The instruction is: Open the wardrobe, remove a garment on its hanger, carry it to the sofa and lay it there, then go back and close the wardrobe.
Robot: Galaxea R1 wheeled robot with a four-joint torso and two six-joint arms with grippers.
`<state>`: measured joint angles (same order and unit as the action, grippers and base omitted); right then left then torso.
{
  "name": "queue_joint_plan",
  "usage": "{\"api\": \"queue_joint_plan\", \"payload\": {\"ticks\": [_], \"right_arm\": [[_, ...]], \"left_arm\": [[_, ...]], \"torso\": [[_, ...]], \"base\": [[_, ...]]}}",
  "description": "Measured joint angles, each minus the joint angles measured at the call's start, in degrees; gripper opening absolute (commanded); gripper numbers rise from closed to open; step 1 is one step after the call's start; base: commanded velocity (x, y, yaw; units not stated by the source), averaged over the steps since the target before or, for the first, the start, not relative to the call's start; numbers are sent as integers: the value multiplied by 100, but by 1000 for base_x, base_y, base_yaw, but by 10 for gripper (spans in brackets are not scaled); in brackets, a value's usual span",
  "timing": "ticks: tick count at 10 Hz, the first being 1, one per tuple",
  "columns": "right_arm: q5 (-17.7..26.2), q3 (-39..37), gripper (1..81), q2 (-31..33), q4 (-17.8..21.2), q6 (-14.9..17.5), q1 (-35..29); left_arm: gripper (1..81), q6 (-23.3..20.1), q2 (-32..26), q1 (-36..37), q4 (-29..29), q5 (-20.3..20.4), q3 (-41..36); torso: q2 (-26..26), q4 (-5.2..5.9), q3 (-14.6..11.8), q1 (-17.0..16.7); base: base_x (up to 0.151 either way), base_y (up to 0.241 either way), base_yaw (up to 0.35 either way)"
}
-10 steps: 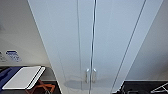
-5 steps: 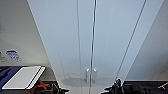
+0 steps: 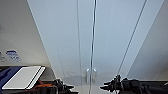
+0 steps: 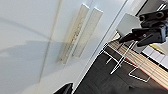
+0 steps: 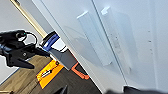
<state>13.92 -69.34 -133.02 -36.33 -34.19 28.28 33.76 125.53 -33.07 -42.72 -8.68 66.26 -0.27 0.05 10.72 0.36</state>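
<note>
Both claws, left [image 3: 70,87] and right [image 3: 103,87], flank shut white wardrobe [image 3: 100,37] handles [image 3: 91,75].

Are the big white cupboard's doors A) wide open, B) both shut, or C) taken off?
B: both doors of the wardrobe lie flat and closed, its two small handles side by side at the seam, with the left gripper and right gripper close in front but not touching them.

Shut wardrobe [image 3: 100,37] doors straight ahead, blocking all reach inside. Pair of handles [image 3: 91,75] standing proud at the centre seam, open air between left gripper [image 3: 65,87] and right gripper [image 3: 106,87]. White chair [image 4: 125,32] and wire frame off to the side, over dark floor [image 4: 105,77].
</note>
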Motion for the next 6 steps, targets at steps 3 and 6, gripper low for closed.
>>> {"api": "queue_joint_plan", "payload": {"ticks": [3, 6], "right_arm": [[-111, -188, 811, -165, -2, -39, -102], [-168, -472, 811, -462, -7, -124, -371]], "left_arm": [[811, 0, 355, 88, -9, -39, 297], [811, 0, 430, 129, -13, -41, 518]], "torso": [[2, 0, 2, 2], [2, 0, 2, 5]], "base": [[0, 0, 0], [0, 0, 0]]}}
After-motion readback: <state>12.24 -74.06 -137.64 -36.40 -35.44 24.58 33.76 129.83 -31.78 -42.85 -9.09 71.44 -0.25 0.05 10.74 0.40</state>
